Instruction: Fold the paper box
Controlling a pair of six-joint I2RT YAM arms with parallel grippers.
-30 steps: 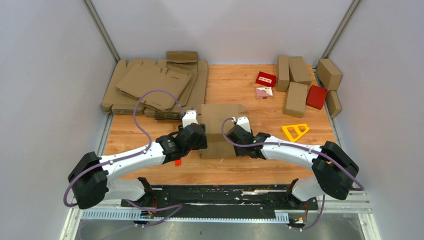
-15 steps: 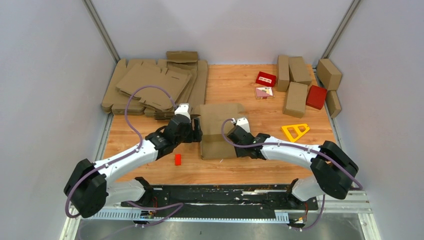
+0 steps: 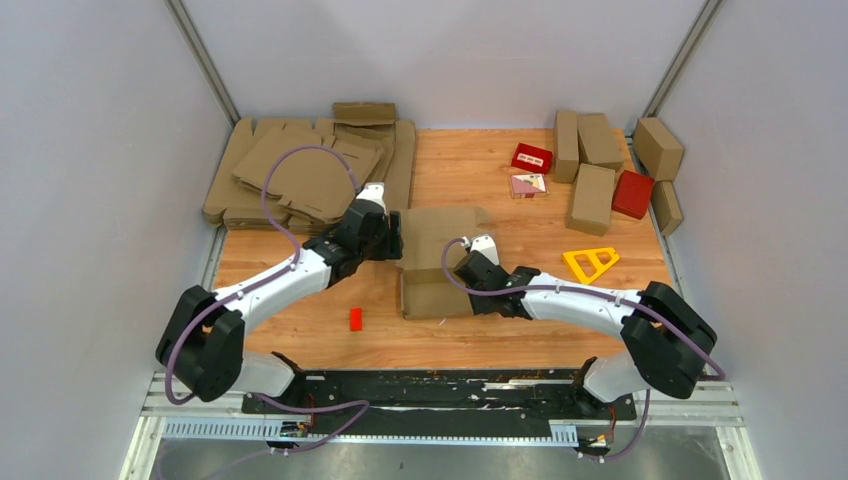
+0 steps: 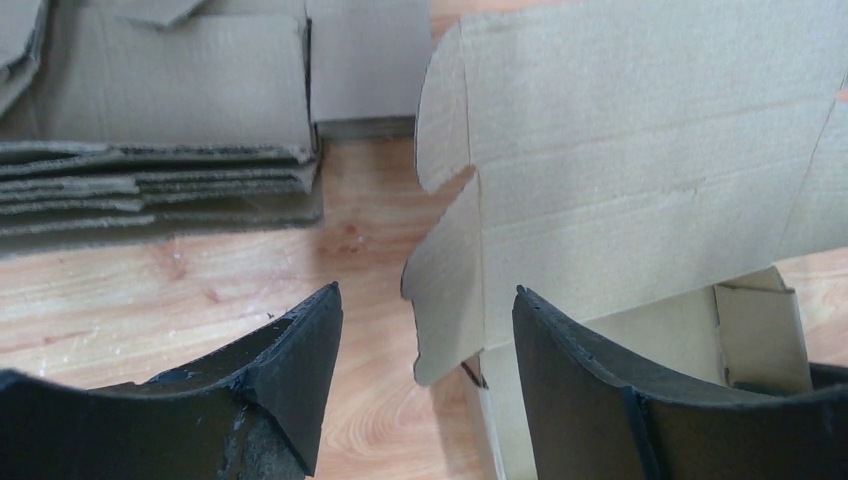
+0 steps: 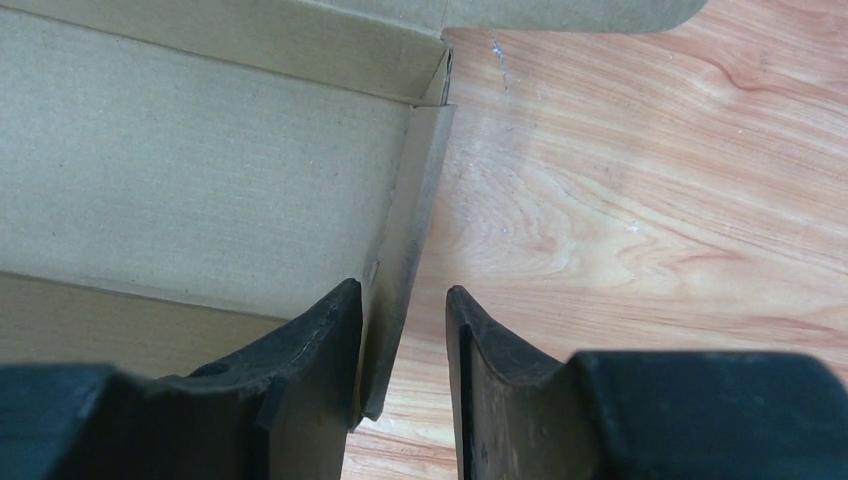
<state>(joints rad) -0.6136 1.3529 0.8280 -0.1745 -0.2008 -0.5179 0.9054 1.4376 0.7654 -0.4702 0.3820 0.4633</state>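
**Desk:** Where's the paper box (image 3: 428,296)?

**Me:** Middle of the overhead frame, on the table (image 3: 520,340), between my two arms. Its tray is formed with the walls up. The lid panel (image 4: 640,150) stands tilted back toward the top of the frame.

**Desk:** Right gripper (image 5: 400,295)?

**Me:** It straddles the side wall (image 5: 408,220) at the tray's right edge. One pad (image 5: 310,380) touches the cardboard, but I see wood between the wall and the other pad. So it's released, not pinching.

**Desk:** And the left?

**Me:** My left gripper (image 4: 425,315) is spread wide with nothing in it. It sits at the lid's left edge, near the stack of flat sheets (image 3: 300,175) in the upper left. In its wrist view the lid's ear flap (image 4: 445,290) shows in the gap, further off and untouched.

**Desk:** So which step?

**Me:** I judge it the closing stage: the sides are done, the lid and ears are not. Next I'd bring the left fingers in on that ear and bend it inward along its crease. Then I'd tip the lid down over the tray. The right should clamp and steady the wall meanwhile, or I expect the light carton to skate across the wood.
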